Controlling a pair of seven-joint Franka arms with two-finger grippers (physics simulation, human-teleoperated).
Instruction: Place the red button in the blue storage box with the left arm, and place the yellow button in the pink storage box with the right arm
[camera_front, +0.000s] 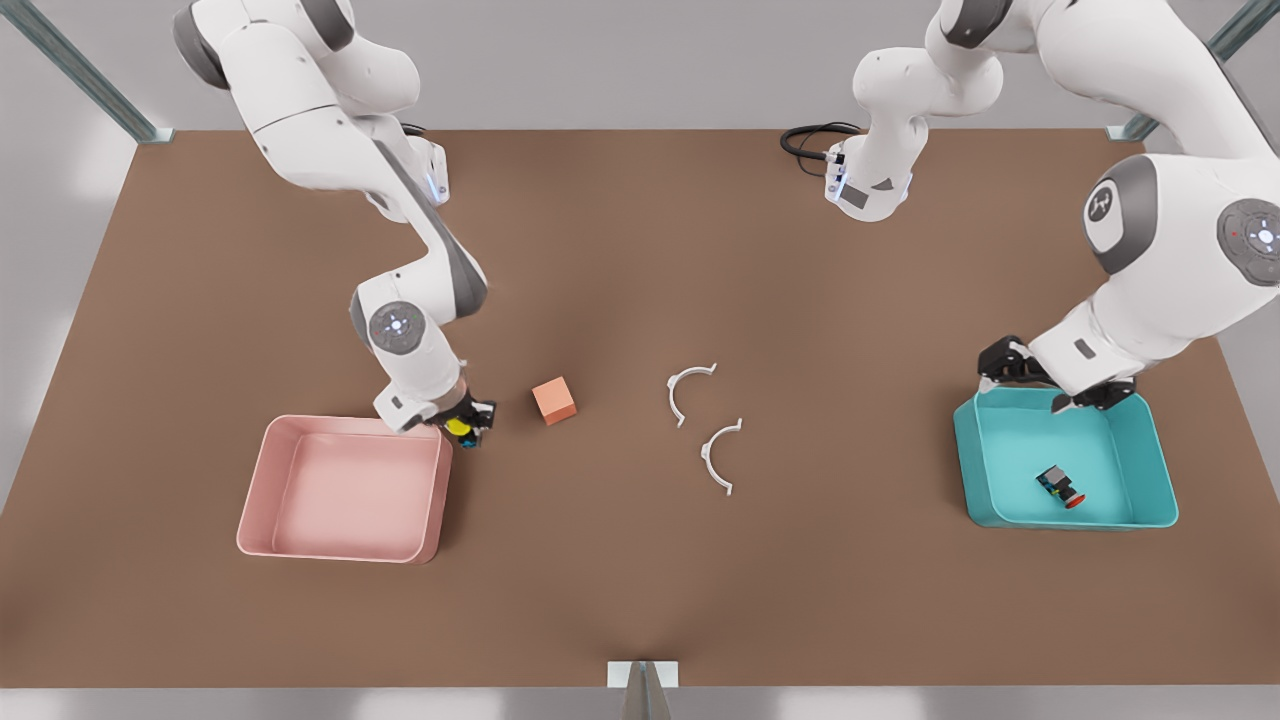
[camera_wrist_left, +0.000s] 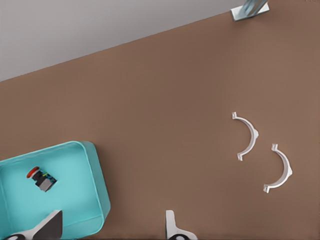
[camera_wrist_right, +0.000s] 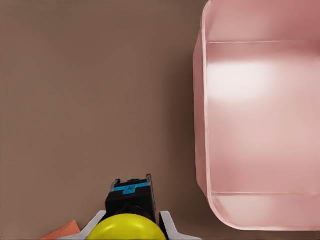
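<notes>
**Front view: red button in blue box, yellow button held beside pink box**

In the front view, the red button (camera_front: 1062, 488) lies on its side inside the blue box (camera_front: 1160, 470), which stands on the brown surface (camera_front: 640, 250) at the front view's right. The left pincer (camera_front: 1082, 396) is above the far wall of this box, and its fingers (camera_wrist_left: 50, 226) are spread apart with nothing between them. In the left wrist view the red button (camera_wrist_left: 41, 179) rests on the box floor, apart from the walls.

At the front view's left, the right pincer (camera_front: 466, 424) is closed on the yellow button (camera_front: 459, 427), just beside the far right corner of the pink box (camera_front: 262, 475). In the right wrist view the yellow button (camera_wrist_right: 128, 220) sits between the two fingers (camera_wrist_right: 167, 224), over the bare surface and not over the pink box (camera_wrist_right: 201, 150).

Near the middle of the surface there is an orange cube (camera_front: 554, 400), close to the right pincer. Two white curved clips (camera_front: 705, 425) lie well apart from both boxes.
</notes>
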